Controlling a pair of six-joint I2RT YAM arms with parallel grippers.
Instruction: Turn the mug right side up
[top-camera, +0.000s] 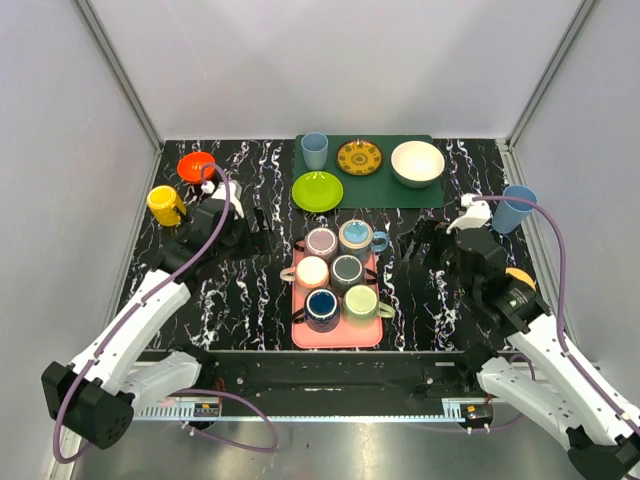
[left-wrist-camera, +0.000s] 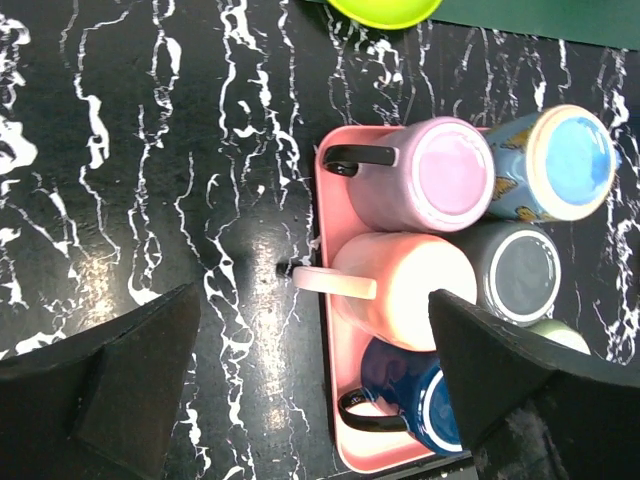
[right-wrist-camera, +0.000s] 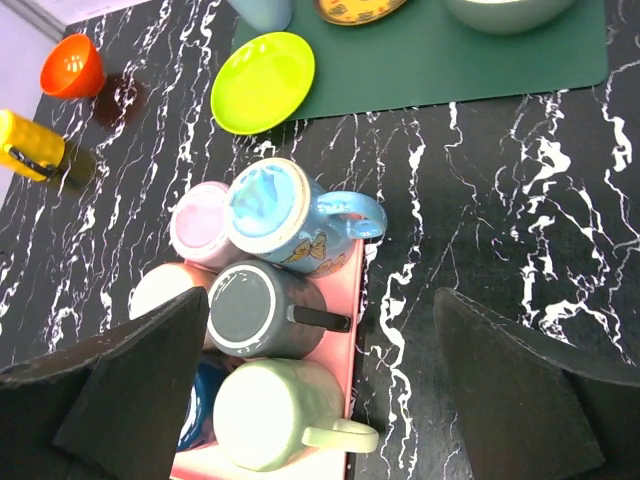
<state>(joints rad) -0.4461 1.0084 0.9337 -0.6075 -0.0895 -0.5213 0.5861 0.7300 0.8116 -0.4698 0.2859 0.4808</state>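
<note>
6 mugs (top-camera: 346, 271) bottom-up, packed 2x3 on pink tray (top-camera: 336, 340), mid table. L gripper (top-camera: 262, 224) left of tray, R gripper (top-camera: 424, 243) right, both spread wide, empty. Bare marble (top-camera: 250, 290) either side; green mat (top-camera: 400, 192) near tray's far edge.

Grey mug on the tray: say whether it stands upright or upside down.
Upside down. The grey mug shows a flat, closed base edged by a pale ring on top, with no hollow inside.

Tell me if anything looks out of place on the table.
The six mugs packed together on the pink tray all appear to sit upside down, bases up. Nothing looks spilled or broken.
</note>
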